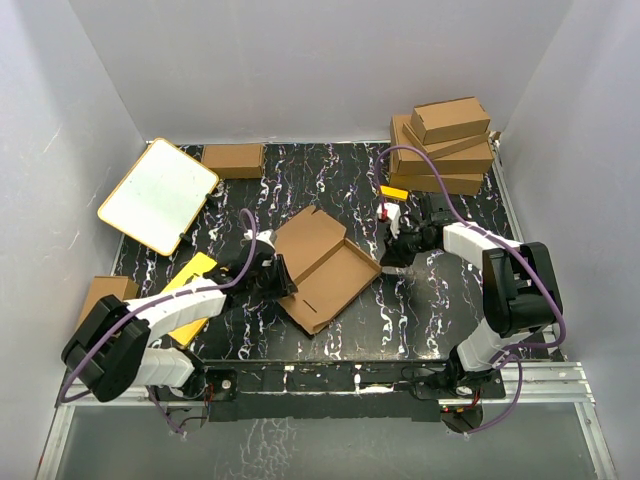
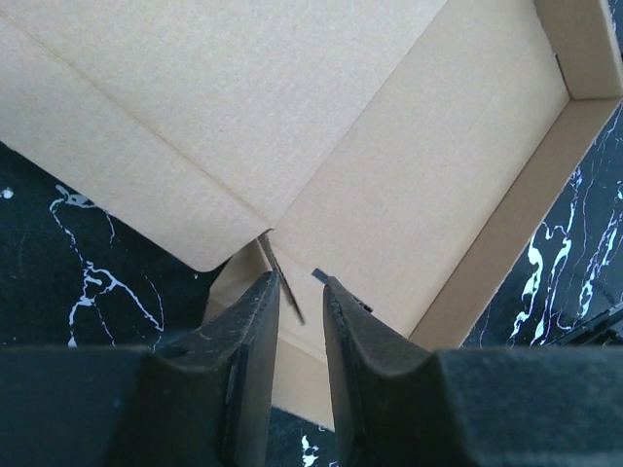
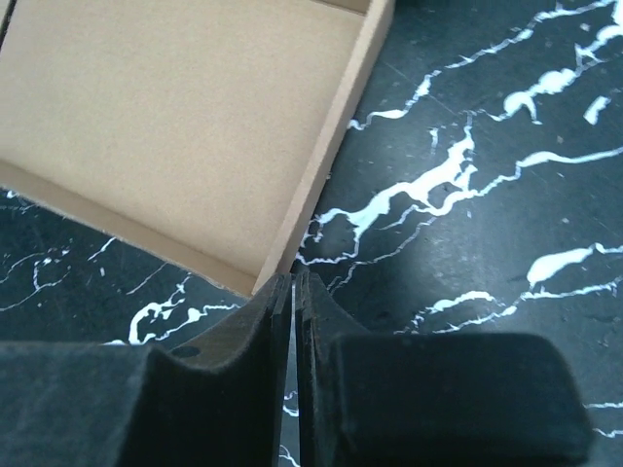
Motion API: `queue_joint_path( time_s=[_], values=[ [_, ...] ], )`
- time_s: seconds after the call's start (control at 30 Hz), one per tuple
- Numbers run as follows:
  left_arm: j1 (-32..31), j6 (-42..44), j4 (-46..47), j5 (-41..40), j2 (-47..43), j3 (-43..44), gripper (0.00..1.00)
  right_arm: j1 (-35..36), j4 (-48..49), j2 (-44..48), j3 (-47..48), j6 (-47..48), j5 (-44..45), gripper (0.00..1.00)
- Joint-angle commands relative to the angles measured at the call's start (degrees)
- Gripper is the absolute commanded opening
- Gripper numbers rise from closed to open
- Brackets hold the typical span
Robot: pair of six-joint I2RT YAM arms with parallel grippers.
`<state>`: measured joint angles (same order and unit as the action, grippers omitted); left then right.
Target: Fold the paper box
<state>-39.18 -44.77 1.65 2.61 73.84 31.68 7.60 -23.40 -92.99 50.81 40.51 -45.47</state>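
Raising side wall, by the look: box (image 1: 322,268) at surface (image 1: 420,300) centre. Left tool (image 2: 300,290) at its 9 o'clock, narrowly spread astride flap (image 2: 273,258), grip unclear. Right tool (image 3: 293,284) pressed together, empty, at 3 o'clock corner. Next, likely: pinch flap, fold inward.

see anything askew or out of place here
The stack of brown cardboard boxes at the far right is untidy, layers twisted out of line. The orange-rimmed white board at far left sits crooked.

Brown corrugated paper box (image 1: 322,268), half-folded, shallow tray walls raised, lid panel open, lying askew on table (image 1: 430,300)
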Motion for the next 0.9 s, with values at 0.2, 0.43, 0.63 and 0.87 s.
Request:
queue_joint_path(
  time_s=[0.2,0.43,0.63,0.87],
  values=[
    [-0.28,3.72,-0.46,-0.33,4.11,6.03,0.23,2.92,-12.25,-0.10,3.63,16.77,-8.52,0.12],
    [-0.30,5.80,-1.75,-0.57,6.77,8.96,0.24,3.23,-15.97,-0.84,4.85,20.29,-7.30,0.12],
    [-0.30,6.97,-3.16,-1.89,4.89,8.73,0.27,3.07,-15.25,1.57,4.75,19.54,-5.45,0.18],
    [-0.28,5.86,-4.47,-2.36,-1.06,6.43,0.31,1.94,-14.79,3.61,4.69,18.53,-4.97,0.24]
  ],
)
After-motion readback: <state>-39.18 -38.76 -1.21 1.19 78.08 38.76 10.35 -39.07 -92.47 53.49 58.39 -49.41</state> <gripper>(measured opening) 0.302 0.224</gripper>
